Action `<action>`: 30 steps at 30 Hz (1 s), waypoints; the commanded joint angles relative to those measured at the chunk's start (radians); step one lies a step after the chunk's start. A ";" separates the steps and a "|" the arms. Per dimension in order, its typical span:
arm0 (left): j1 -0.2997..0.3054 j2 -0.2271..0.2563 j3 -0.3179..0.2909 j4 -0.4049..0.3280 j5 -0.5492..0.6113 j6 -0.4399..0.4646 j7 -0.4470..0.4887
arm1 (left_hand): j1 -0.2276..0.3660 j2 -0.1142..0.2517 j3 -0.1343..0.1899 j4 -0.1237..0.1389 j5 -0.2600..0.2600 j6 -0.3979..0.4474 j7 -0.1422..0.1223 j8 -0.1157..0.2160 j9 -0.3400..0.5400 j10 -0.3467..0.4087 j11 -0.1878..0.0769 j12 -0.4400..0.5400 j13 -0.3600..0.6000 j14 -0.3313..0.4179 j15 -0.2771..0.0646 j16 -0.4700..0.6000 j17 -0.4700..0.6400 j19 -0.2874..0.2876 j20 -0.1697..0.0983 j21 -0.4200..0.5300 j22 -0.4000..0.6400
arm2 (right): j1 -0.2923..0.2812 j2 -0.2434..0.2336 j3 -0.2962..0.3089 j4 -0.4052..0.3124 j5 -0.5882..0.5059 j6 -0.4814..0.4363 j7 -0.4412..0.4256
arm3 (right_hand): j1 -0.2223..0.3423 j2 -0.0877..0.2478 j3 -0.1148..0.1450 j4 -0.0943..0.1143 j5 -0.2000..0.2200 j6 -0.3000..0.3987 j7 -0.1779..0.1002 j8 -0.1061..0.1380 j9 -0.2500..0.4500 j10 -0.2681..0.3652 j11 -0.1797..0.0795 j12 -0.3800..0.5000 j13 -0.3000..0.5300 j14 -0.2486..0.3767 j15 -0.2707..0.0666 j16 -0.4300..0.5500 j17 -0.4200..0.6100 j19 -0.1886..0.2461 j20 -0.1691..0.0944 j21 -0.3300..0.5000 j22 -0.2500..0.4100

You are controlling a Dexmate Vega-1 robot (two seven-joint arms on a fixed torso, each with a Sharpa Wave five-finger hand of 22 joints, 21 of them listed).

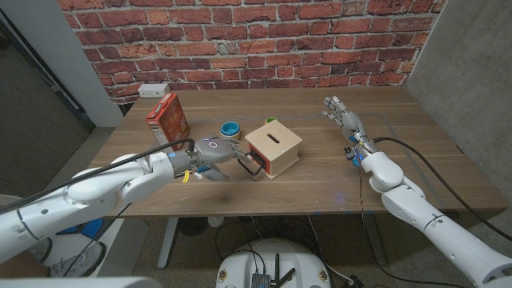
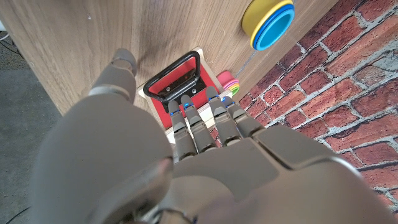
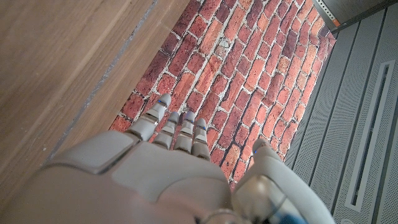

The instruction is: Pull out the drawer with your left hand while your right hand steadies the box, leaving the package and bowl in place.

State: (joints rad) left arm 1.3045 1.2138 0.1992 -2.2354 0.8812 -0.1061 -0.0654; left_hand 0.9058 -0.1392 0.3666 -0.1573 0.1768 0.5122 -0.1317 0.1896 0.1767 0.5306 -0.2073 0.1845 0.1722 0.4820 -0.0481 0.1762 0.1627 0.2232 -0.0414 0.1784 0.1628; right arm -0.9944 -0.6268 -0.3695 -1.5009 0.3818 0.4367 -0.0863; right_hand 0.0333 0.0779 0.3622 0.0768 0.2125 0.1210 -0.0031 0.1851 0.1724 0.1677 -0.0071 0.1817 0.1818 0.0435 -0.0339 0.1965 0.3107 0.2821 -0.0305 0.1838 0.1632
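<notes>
The drawer (image 2: pixel 176 79), red-fronted with a black handle (image 1: pixel 253 166), sits in the near face of a wooden box (image 1: pixel 274 149) at the middle of the desk (image 1: pixel 320 188). Whether it stands slightly out from the box cannot be told. The left robot hand (image 1: pixel 214 150) reaches in from the left, its fingers (image 2: pixel 199 115) stretched toward the handle; from the wrist view their tips lie at the handle's bar, but whether they have hooked it is unclear. The box has a slot in its top.

Just left of the box and behind the left robot hand stands a small blue bowl with a yellow rim (image 1: pixel 230 130). Farther left, a red and white package (image 1: pixel 167 118) stands upright, tilted a little, near the desk's back left part.

The right robot hand (image 1: pixel 342 114) hovers well apart from the box, over the right side of the desk, fingers spread and holding nothing. Its arm runs in from the bottom right corner with a black cable along it.

A red brick wall (image 1: pixel 240 40) backs the desk, with a white outlet (image 1: pixel 153 90) at its foot.
</notes>
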 commanded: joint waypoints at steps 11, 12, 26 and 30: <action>-0.069 -0.068 0.160 0.047 0.093 0.050 0.039 | 0.003 0.028 0.000 0.002 0.004 0.015 0.007 0.008 0.003 0.016 0.001 0.005 0.001 -0.002 -0.172 0.002 0.004 -0.020 -0.167 -0.004 0.002 | 0.004 0.002 -0.001 0.018 0.007 0.019 0.018 | 0.007 0.033 0.006 -0.001 0.002 0.011 -0.003 0.002 0.003 0.006 -0.001 0.008 0.001 0.006 -0.005 0.008 -0.001 0.002 0.002 0.002 0.003; -0.073 -0.070 0.165 0.049 0.090 0.050 0.038 | 0.003 0.029 0.000 0.003 0.005 0.015 0.008 0.008 0.003 0.017 0.001 0.005 0.001 -0.001 -0.172 0.002 0.004 -0.020 -0.167 -0.004 0.002 | 0.004 0.003 -0.001 0.017 0.009 0.019 0.018 | 0.007 0.033 0.006 -0.001 0.002 0.011 -0.003 0.002 0.003 0.007 -0.001 0.008 0.001 0.005 -0.005 0.008 -0.001 0.002 0.002 0.002 0.003; -0.123 -0.097 0.227 0.068 0.122 0.066 0.035 | 0.002 0.049 -0.002 0.005 0.009 0.049 0.017 0.018 0.003 0.029 0.002 0.005 0.001 0.007 -0.169 0.003 0.004 -0.028 -0.166 -0.001 0.002 | 0.012 0.006 -0.003 0.031 0.015 0.025 0.031 | 0.006 0.033 0.005 -0.002 0.001 0.011 -0.003 0.002 0.003 0.005 -0.001 0.007 0.001 0.004 -0.004 0.010 -0.002 0.002 0.003 0.002 0.003; -0.130 -0.100 0.238 0.072 0.125 0.075 0.024 | 0.001 0.052 -0.003 0.005 0.010 0.057 0.015 0.020 0.004 0.034 0.003 0.006 0.000 0.008 -0.169 0.003 0.004 -0.029 -0.166 -0.001 0.002 | 0.015 0.007 -0.003 0.035 0.016 0.028 0.034 | 0.006 0.033 0.005 -0.002 0.001 0.011 -0.004 0.002 0.003 0.006 0.000 0.008 0.001 0.004 -0.003 0.011 -0.003 0.002 0.003 0.002 0.003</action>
State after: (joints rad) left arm 1.2009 1.1279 0.3970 -2.1766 0.9875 -0.0518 -0.0251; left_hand 0.9073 -0.0958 0.3639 -0.1546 0.1818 0.5558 -0.1145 0.2048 0.1768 0.5559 -0.2036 0.1846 0.1724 0.4785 -0.0445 0.1762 0.1627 0.1967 -0.0394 0.1741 0.1630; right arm -0.9869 -0.6226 -0.3707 -1.4760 0.3942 0.4587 -0.0624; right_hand 0.0333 0.0779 0.3622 0.0768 0.2125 0.1264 -0.0085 0.1851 0.1724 0.1677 -0.0071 0.1817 0.1819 0.0435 -0.0339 0.1965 0.3062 0.2821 -0.0305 0.1838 0.1632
